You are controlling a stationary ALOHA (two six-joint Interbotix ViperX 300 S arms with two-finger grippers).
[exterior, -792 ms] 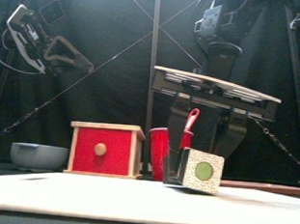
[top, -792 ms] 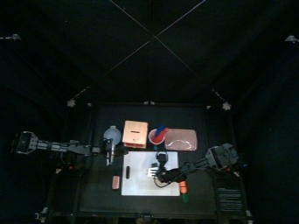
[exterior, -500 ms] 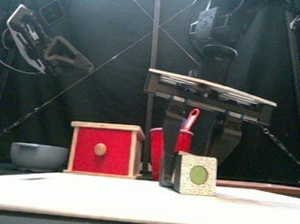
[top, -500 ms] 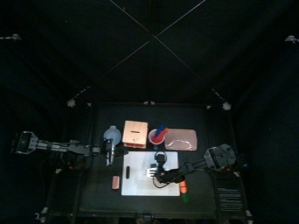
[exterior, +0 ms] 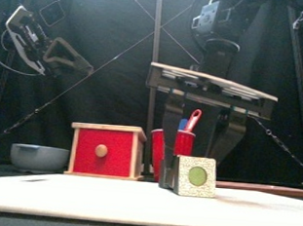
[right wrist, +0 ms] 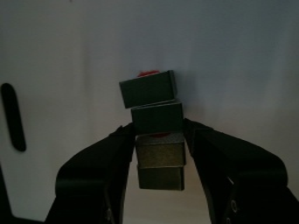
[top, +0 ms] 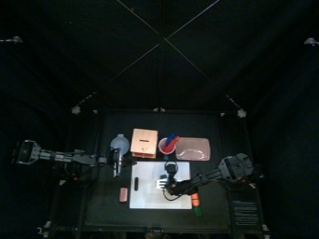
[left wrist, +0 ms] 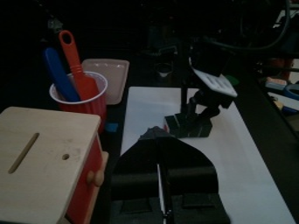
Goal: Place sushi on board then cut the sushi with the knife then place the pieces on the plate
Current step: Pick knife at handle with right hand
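The dark green sushi roll (right wrist: pixel 149 92) lies on the white cutting board (top: pixel 147 183) as a row of several blocks, its pale end with a green centre (exterior: pixel 196 175) facing the front. My right gripper (right wrist: pixel 162 171) is shut on the roll's near blocks, one jaw on each side. The red cup (exterior: pixel 164 150) stands behind the board and holds the red knife (exterior: pixel 192 121) and the blue knife (left wrist: pixel 56 70). The pink plate (top: pixel 196 147) lies at the back right. My left gripper (left wrist: pixel 162 147) hangs shut and empty by the board's left edge.
The wooden box (exterior: pixel 106 151) with its red drawer front stands back left of the board, and the blue-grey bowl (exterior: pixel 39 156) sits further left. A small orange toy (top: pixel 122 193) and a small green toy (top: pixel 197 203) lie near the table's front.
My right gripper has stayed low at the sushi roll. The roll has stayed on the board. The left arm has not moved.
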